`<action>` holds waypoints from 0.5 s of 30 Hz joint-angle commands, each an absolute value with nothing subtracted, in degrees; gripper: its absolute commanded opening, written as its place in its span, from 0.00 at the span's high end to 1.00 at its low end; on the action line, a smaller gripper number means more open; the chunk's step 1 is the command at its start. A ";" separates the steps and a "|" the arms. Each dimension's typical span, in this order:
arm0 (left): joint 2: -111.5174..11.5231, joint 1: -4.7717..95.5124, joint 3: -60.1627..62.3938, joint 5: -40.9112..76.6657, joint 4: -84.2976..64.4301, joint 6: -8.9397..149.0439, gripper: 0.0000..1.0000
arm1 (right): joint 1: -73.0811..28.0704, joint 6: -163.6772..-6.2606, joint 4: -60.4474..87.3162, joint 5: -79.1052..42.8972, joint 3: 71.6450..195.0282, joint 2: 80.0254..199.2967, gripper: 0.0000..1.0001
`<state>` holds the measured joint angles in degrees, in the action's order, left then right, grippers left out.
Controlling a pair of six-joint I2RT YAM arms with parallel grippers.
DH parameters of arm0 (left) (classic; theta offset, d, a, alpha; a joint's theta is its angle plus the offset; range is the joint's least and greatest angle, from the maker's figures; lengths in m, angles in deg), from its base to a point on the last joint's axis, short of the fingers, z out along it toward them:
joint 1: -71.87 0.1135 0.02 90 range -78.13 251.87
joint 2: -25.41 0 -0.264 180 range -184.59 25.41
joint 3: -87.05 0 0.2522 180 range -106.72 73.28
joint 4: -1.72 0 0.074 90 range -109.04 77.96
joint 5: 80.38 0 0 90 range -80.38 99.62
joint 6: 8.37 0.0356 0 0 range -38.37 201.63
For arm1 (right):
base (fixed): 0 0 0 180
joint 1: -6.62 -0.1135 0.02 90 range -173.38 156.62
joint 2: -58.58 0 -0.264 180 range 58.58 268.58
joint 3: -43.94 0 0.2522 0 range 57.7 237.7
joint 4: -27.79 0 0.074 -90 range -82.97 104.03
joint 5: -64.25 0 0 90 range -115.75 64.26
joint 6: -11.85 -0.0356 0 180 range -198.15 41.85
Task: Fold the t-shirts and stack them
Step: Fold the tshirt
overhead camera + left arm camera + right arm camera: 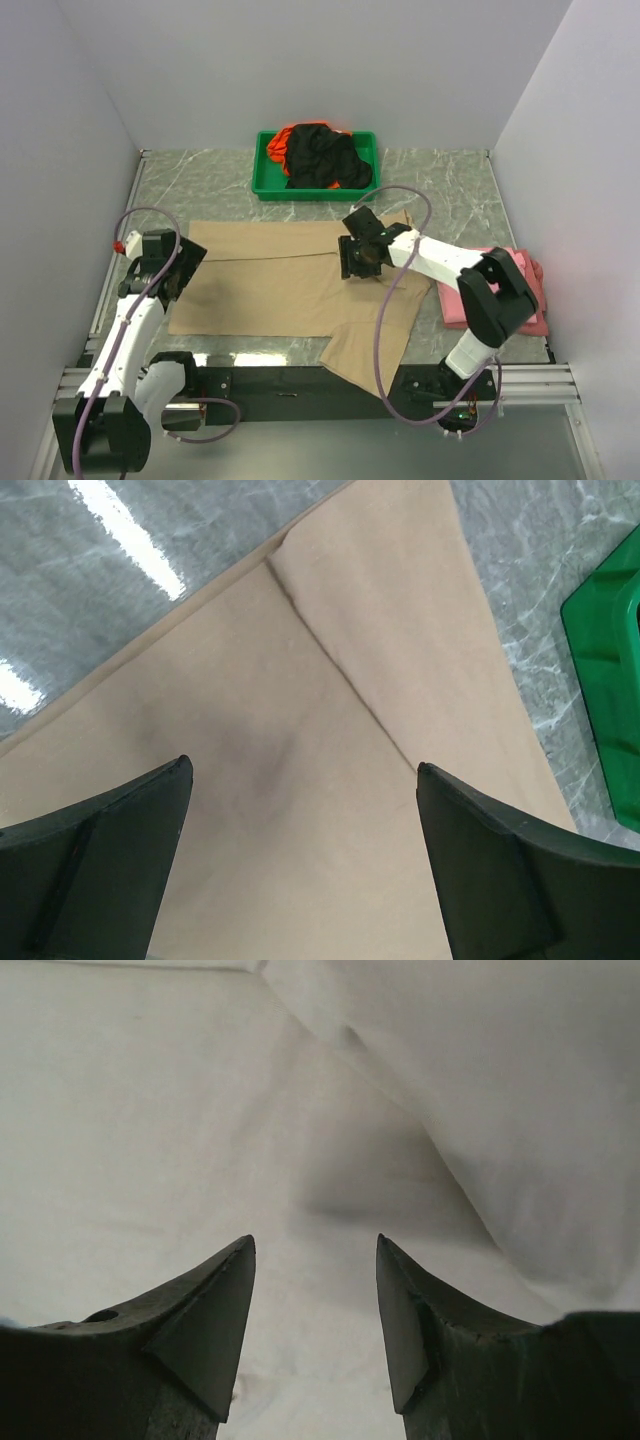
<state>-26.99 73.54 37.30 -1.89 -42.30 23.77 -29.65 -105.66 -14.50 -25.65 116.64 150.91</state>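
Observation:
The tan t-shirt lies spread flat across the middle of the table, a sleeve hanging over the near edge. My left gripper is open over its left edge; in the left wrist view tan cloth and a fold seam show between the fingers. My right gripper is open just above the shirt's right part; its wrist view shows only pale cloth. A folded pink t-shirt lies at the right. Black and orange t-shirts are bundled in the tray.
A green plastic tray stands at the back centre; its corner shows in the left wrist view. Grey walls close in the left, back and right. Marble tabletop shows around the shirt.

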 commanded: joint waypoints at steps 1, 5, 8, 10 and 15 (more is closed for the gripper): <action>-24.16 73.36 37.95 -1.72 -43.94 22.66 0.01 | -29.94 -109.09 -12.69 -27.58 119.13 153.76 0.42; -24.16 73.36 37.69 -2.69 -44.82 22.65 0.01 | -29.85 -109.97 -12.34 -31.36 120.10 155.78 0.42; -24.60 73.36 37.25 -2.60 -44.64 22.92 0.01 | -29.50 -110.32 -12.69 -33.91 121.33 157.89 0.42; -24.86 73.36 36.99 -2.78 -44.91 22.92 0.01 | -28.71 -110.59 -13.04 -34.71 122.30 159.30 0.42; -25.13 73.36 37.25 -3.04 -44.38 22.92 0.01 | -27.04 -111.46 -12.34 -37.78 124.14 161.14 0.42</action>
<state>-25.07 73.50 37.73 -2.24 -44.48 23.39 -28.16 -110.14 -13.61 -33.73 121.36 160.27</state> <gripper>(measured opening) 0.994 0.581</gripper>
